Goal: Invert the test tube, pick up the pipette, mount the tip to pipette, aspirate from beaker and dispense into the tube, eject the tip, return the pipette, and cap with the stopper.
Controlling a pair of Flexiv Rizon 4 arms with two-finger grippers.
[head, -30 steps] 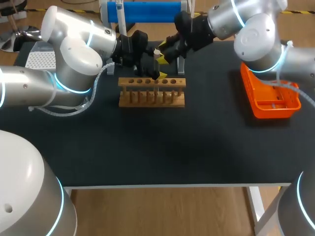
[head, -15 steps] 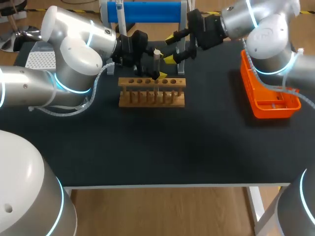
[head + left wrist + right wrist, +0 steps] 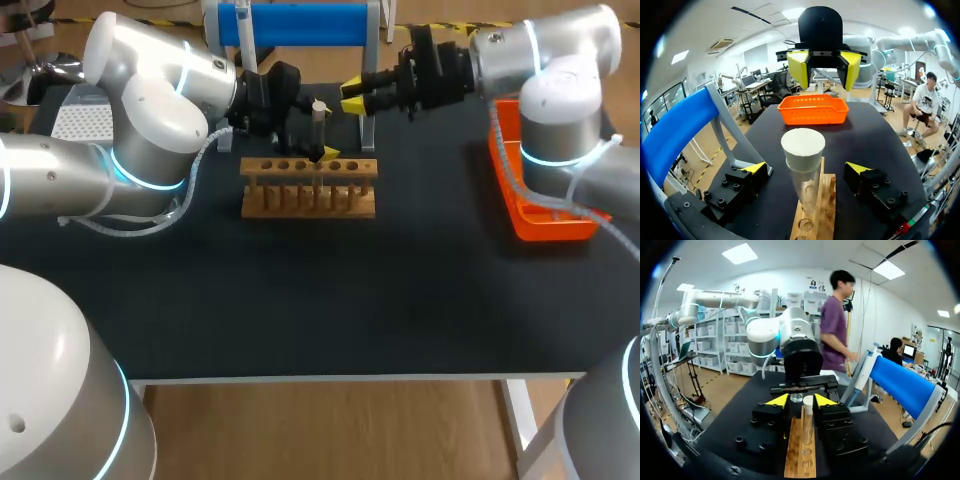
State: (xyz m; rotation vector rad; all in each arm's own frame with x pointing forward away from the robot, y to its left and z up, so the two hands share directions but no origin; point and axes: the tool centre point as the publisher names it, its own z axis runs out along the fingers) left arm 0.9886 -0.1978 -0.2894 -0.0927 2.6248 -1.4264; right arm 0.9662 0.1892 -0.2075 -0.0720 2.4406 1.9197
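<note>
A clear glass test tube (image 3: 803, 192) is seen standing upright in a hole of the light wooden rack (image 3: 310, 200), and it is capped by an off-white tapered stopper (image 3: 803, 145). The left gripper (image 3: 806, 168) is placed around the tube just below the stopper. Its jaws are spread wide, with one yellow-tipped finger on each side, and a clear gap is left between each finger and the glass, so nothing is gripped.

Over to the right gripper (image 3: 356, 94): it is held above the table behind the right part of the rack, apart from the tube. Its jaws are parted and nothing is held between them. From the left wrist it is seen beyond the tube, facing it, and the orange plastic basket (image 3: 813, 109) is seen behind it on the black table (image 3: 330, 300). A blue cylinder on a grey frame (image 3: 300, 22) is set at the table's back edge.
</note>
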